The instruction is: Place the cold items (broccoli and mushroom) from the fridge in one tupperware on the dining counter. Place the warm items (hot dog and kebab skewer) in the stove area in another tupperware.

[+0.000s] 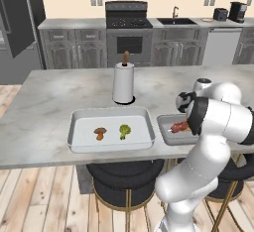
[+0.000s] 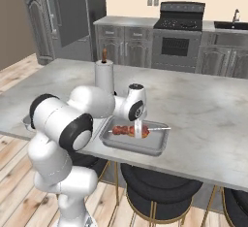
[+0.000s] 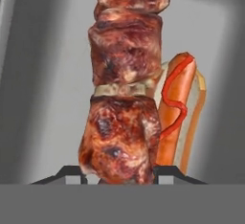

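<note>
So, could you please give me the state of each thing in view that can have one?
Tool: shut on the kebab skewer, low over the right tupperware.
Kebab skewer: gripped, down in the right tupperware.
Hot dog: lying in the right tupperware, beside the skewer.
Left tupperware: open, holding the broccoli and mushroom.
Paper towel roll: upright on the counter.
</note>
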